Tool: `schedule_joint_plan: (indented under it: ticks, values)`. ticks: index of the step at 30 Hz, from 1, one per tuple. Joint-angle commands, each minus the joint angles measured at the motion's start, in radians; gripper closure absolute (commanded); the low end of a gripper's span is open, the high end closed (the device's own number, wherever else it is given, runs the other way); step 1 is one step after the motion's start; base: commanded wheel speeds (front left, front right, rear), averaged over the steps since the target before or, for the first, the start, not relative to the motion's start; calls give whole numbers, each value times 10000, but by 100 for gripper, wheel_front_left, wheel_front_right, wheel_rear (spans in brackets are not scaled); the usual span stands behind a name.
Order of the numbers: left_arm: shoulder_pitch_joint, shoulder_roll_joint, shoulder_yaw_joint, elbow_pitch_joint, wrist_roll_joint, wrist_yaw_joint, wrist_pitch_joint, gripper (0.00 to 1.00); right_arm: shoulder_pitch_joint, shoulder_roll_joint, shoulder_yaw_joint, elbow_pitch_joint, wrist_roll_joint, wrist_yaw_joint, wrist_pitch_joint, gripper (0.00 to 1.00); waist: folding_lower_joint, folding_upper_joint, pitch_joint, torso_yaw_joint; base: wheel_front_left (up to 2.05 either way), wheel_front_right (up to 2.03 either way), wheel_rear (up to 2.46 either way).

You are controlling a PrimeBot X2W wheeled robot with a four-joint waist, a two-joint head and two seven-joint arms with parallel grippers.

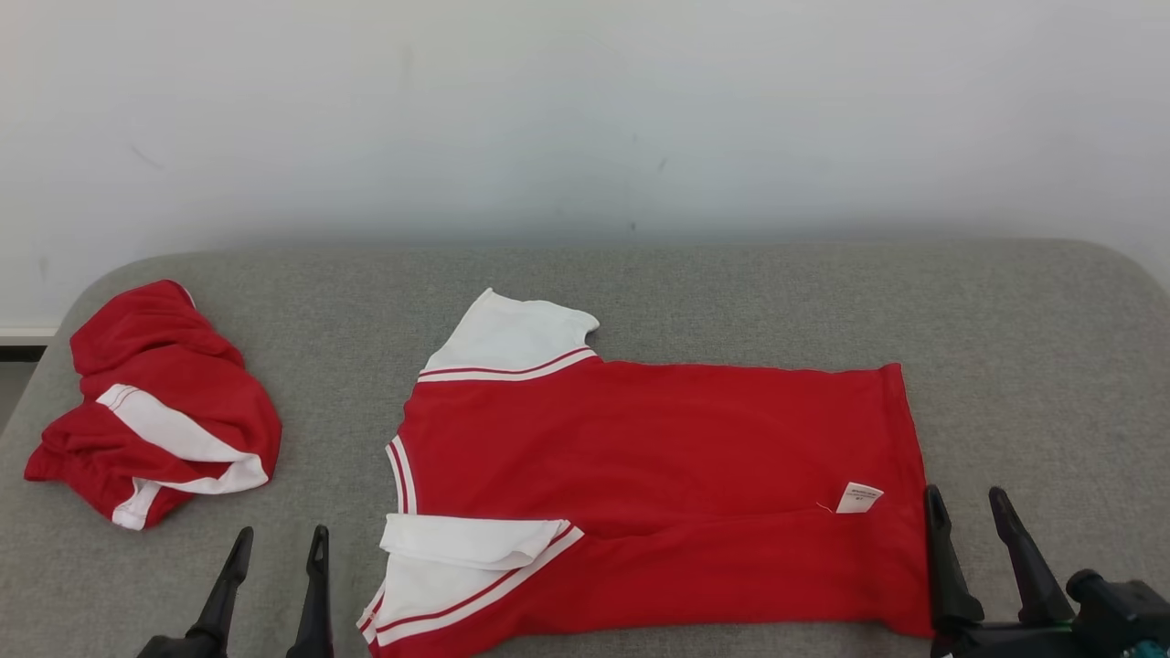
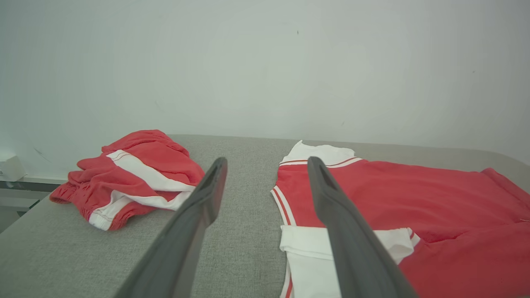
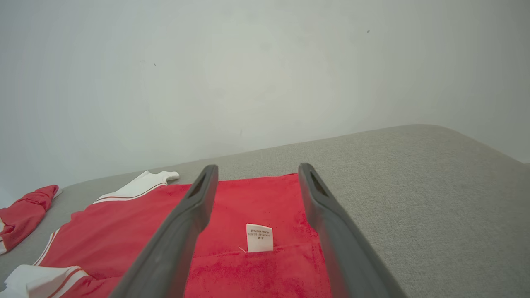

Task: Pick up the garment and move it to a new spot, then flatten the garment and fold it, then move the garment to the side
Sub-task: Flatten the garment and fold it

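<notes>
Dark-fingered and gaping empty, the left pincer (image 1: 281, 535) hovers just left of the near sleeve of the red shirt (image 1: 640, 457). The right pincer (image 1: 965, 495), equally wide, is at the shirt's near hem corner. The shirt lies spread on the grey padded surface (image 1: 731, 292), apparently mid-fold. Next, both pincers must pinch matching edges. Far left of the shirt lies a crumpled second garment (image 1: 164, 393). No container here.

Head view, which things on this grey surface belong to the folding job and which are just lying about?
In the job: red shirt with white sleeves, spread out in the middle; left gripper, open; right gripper, open; grey padded surface it lies on.
Lying about: crumpled red and white garment at the left, apart from the shirt; white wall behind.
</notes>
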Motion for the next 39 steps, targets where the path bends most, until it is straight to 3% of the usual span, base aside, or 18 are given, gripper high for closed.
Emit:
schedule_joint_plan:
  ticks: [1,8,27,39]
  values:
    - [225,127,-40,28,17,-27,-32,0,180,32,-51,-62,-102,9,-75,0,0,1,-15,28,0,0,0]
    - [624,283,-38,-190,-270,-127,-32,0,660,209,-214,-262,-242,9,-104,0,0,1,1,84,0,0,0]
    - [522,-161,215,-6,-346,-183,-32,0,416,40,-174,5,-39,9,83,0,0,1,124,30,0,0,0]
    - [-3159,1235,-830,896,-916,-176,923,0,-2300,-672,-434,930,228,9,1580,0,0,1,1839,-275,0,0,0]
